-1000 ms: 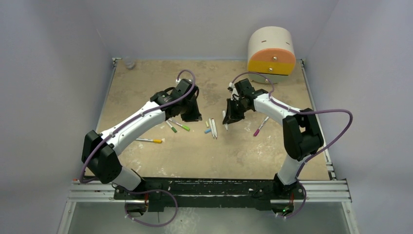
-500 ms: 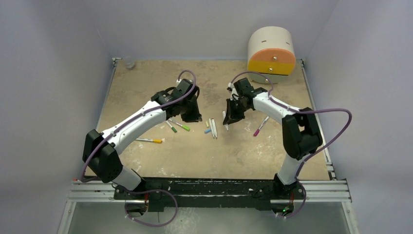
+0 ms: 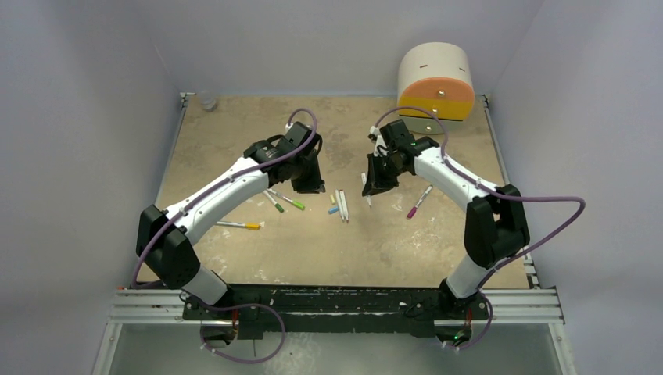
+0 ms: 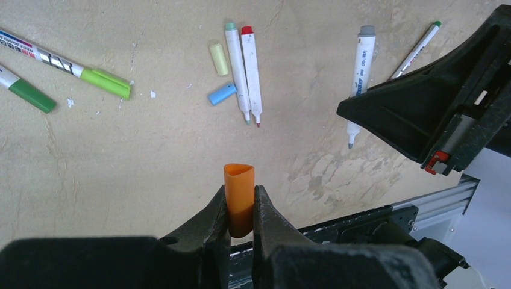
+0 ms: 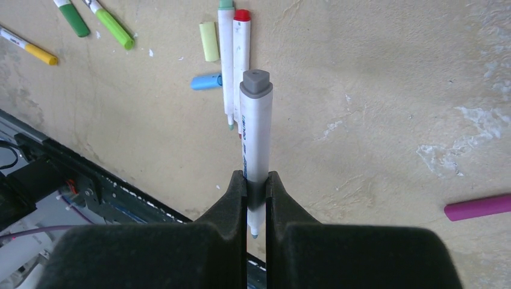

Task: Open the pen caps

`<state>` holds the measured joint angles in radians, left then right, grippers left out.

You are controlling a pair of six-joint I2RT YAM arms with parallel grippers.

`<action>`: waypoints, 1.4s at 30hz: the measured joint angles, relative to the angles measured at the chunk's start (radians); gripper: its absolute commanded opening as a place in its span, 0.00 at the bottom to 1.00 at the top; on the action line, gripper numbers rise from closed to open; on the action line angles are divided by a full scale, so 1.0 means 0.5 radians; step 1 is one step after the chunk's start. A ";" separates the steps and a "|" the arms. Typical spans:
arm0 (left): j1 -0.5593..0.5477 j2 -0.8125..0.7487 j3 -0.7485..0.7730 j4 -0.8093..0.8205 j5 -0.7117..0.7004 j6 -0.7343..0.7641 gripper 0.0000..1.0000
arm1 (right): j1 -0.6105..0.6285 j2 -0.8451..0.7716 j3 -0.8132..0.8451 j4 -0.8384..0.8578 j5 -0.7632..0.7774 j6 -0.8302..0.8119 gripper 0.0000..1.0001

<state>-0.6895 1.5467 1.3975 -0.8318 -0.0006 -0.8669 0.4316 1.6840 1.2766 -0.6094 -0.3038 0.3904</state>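
Btm of orange cap (image 4: 239, 198) visible btwn left gripper (image 4: 240, 195) fingers. Lower barrel of grey-ended pen (image 5: 255, 132) covered by right gripper (image 5: 256, 180). Pic edges cut off magenta cap (image 5: 479, 206) and dark green pen (image 4: 27, 93). From above, both grips too small to tell.

On the tabletop (image 3: 328, 250), two pens (image 3: 342, 205) lie side by side between my arms, with two loose caps (image 3: 333, 209) just left of them. Further left, near my left jaws, lie two more pens (image 3: 285, 201), and a single pen (image 3: 238, 226) lies nearer to my base. Another pen (image 3: 418, 202) lies to the right of my right jaws. The drawer unit (image 3: 435, 82) stands at the far right corner. In my left jaws sits a held cap (image 4: 239, 198), in my right jaws a held pen (image 5: 255, 132).
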 measured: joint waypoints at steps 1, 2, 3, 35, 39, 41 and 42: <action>0.000 -0.001 0.004 -0.002 -0.001 -0.001 0.00 | 0.000 -0.018 0.000 0.002 0.001 0.000 0.00; 0.000 -0.001 0.004 -0.002 -0.002 -0.001 0.00 | 0.000 -0.032 0.000 0.006 0.002 0.000 0.00; 0.000 -0.001 0.004 -0.005 -0.005 -0.001 0.00 | 0.000 -0.041 0.000 0.014 0.007 0.000 0.00; 0.000 -0.084 -0.207 0.172 -0.046 -0.064 0.00 | 0.222 0.363 -0.156 0.349 0.155 0.050 0.11; 0.000 -0.084 -0.208 0.174 -0.046 -0.064 0.00 | 0.227 0.393 -0.122 0.349 0.155 0.053 0.12; 0.000 -0.084 -0.208 0.174 -0.046 -0.064 0.00 | 0.228 0.394 -0.103 0.349 0.154 0.056 0.14; 0.000 -0.084 -0.208 0.174 -0.046 -0.064 0.00 | 0.230 0.397 -0.094 0.349 0.154 0.057 0.15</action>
<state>-0.6895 1.5047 1.2938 -0.7448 -0.0235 -0.8989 0.5465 1.8824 1.2297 -0.4351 -0.2268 0.4191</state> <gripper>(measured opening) 0.091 0.129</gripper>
